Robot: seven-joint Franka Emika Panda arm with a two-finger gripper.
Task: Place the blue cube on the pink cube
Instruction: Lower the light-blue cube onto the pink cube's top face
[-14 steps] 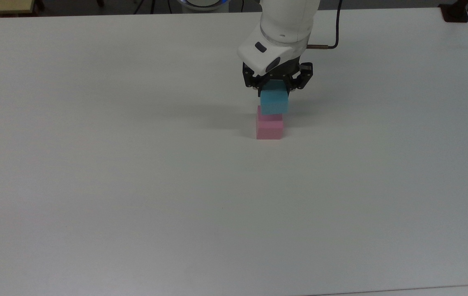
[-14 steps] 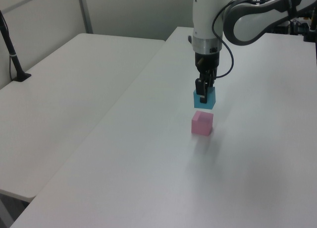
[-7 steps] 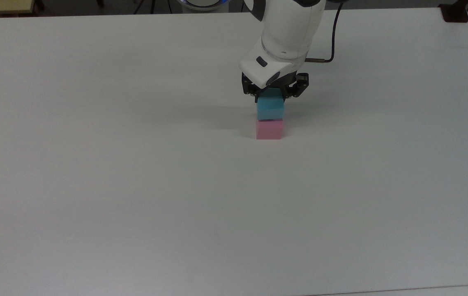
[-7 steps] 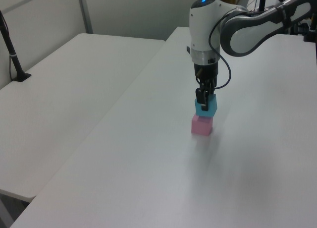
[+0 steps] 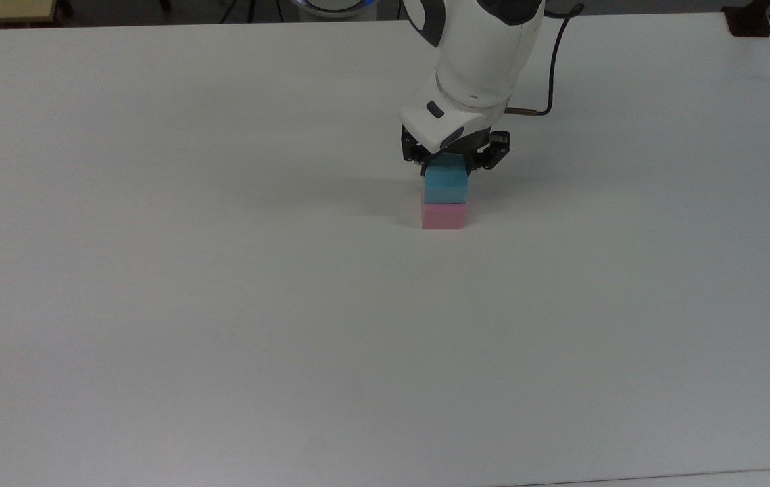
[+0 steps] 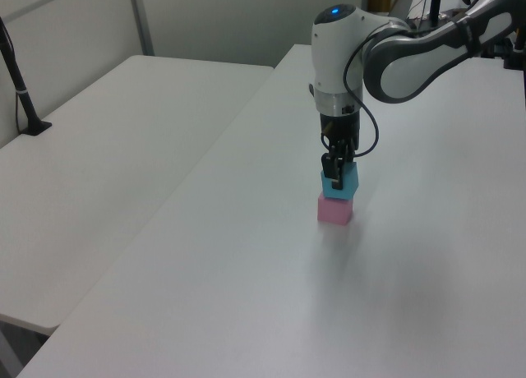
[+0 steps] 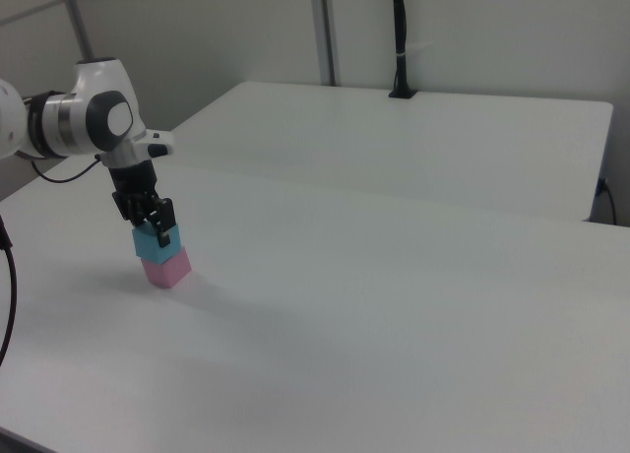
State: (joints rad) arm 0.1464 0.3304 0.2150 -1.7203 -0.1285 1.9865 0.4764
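The blue cube [image 5: 445, 185] [image 6: 340, 184] [image 7: 155, 240] sits on top of the pink cube [image 5: 443, 216] [image 6: 335, 211] [image 7: 166, 270], which rests on the white table [image 5: 222, 304]. My gripper [image 5: 451, 162] [image 6: 338, 177] [image 7: 157, 226] comes straight down over the stack, its black fingers shut on the blue cube's sides. The white wrist hides the cube's upper face in the top view.
A black cable [image 5: 547, 74] loops off the wrist at the top view's right. A second white table [image 6: 107, 148] stands beside this one, with a black post [image 6: 20, 90] on it. A dark clamp [image 5: 750, 20] sits at the table's far right corner.
The gripper has carried the blue cube down and over the pink cube. One second ago the blue cube hung above and behind it; now it rests on the pink cube's top.
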